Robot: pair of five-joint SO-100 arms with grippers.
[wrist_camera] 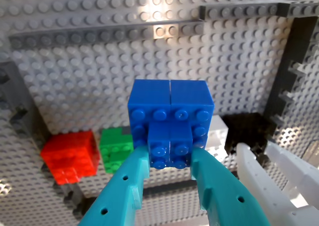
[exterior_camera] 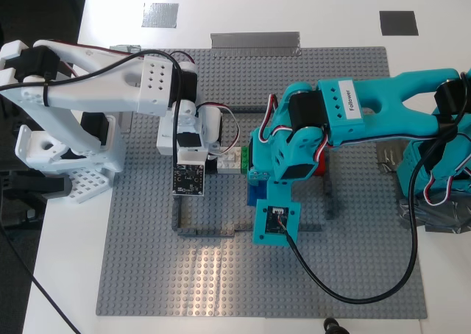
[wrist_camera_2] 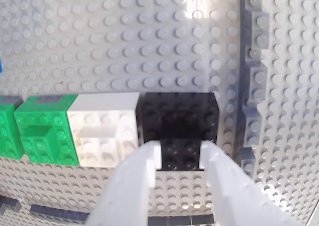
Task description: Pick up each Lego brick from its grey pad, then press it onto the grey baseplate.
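Note:
My first gripper (wrist_camera: 169,154), teal, is shut on the bright blue brick (wrist_camera: 169,111), with a finger on each side of its near part. The blue brick looks closer to the camera than the row of bricks behind it. It shows under the teal arm in the exterior view (exterior_camera: 254,196). My second gripper (wrist_camera_2: 180,154), white, is shut on the black brick (wrist_camera_2: 179,119), which stands on the grey baseplate (exterior_camera: 331,275) against a white brick (wrist_camera_2: 104,129). Two grey pads (exterior_camera: 398,23) (exterior_camera: 160,15) lie bare on the white table behind the plate.
A red brick (wrist_camera: 70,156), a green brick (wrist_camera: 115,149) and the white brick (wrist_camera: 218,134) stand in a row inside the dark grey outline (exterior_camera: 206,231). More green bricks (wrist_camera_2: 45,129) adjoin the white one. A silver tape strip (exterior_camera: 255,40) holds the plate's far edge. Cables hang off both arms.

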